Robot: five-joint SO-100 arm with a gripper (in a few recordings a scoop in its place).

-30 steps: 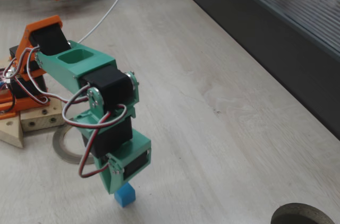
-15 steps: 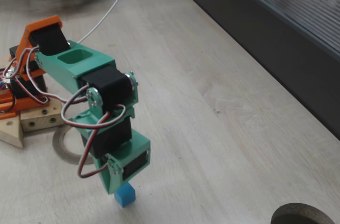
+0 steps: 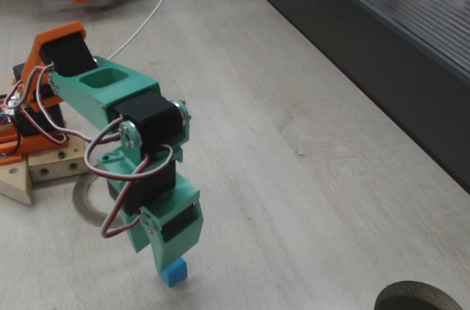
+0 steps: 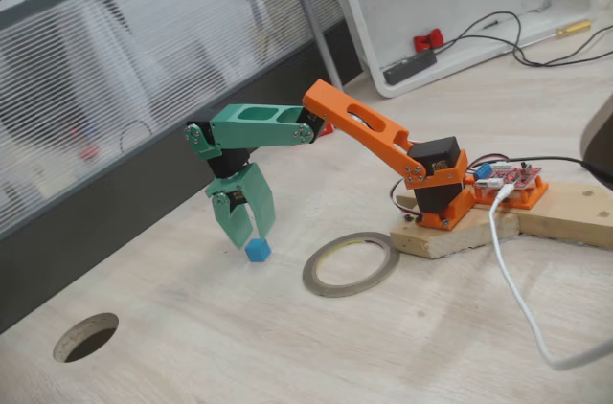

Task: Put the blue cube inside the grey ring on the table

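Hanging straight above the blue cube (image 4: 257, 250) with the gripper (image 4: 251, 236) tips pointing down at it; jaws spreading narrowly, holding nothing; cube sitting on the table (image 4: 287, 347), apart from the grey ring (image 4: 351, 263) lying toward the arm's base.

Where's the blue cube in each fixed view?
A fixed view: blue cube at bottom centre-left, under the green gripper.
A fixed view: blue cube left of centre, left of the grey ring.
Shared landmark: the grey ring, beside the arm's wooden base.
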